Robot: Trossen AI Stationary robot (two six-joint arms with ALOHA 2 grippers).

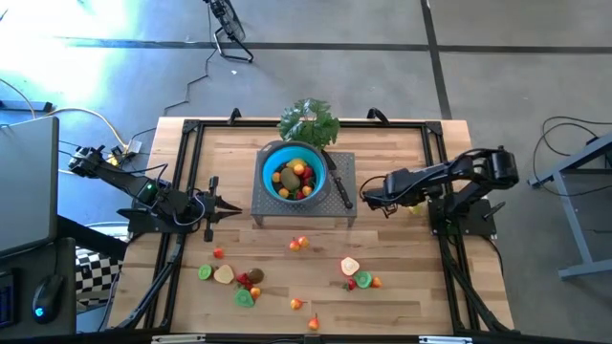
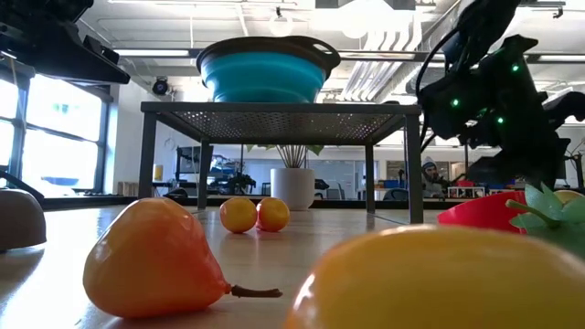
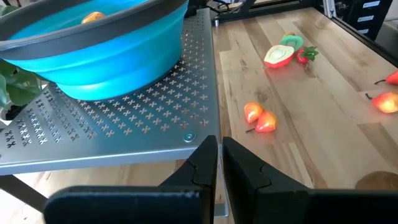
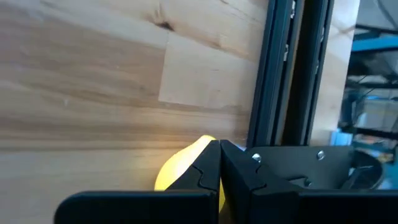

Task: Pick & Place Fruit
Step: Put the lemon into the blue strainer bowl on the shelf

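High view: task judged partly done. A blue bowl [image 1: 294, 173] is seen on a perforated metal stand [image 1: 273, 212], w/ several toy fruits [image 1: 295, 178] already inside (brown, yellow, red). Approx. a dozen loose fruit pieces [image 1: 239, 278] are left scattered on the table [image 1: 402, 287] nearer the front edge. The left gripper [image 1: 232, 207] is parked beside the stand, jaws closed, nothing held. The right gripper [image 1: 364, 198] is at the stand's other side, jaws closed.

Low view: an orange-yellow pear [image 2: 151, 260] and two small orange fruits [image 2: 255, 215] lie unpicked.

Left wrist view: two small peach-like pieces [image 3: 259, 117] lie near the stand.

Right wrist view: a yellow fruit [image 4: 186, 164] shows behind the closed jaws; whether it is touched cannot be told.
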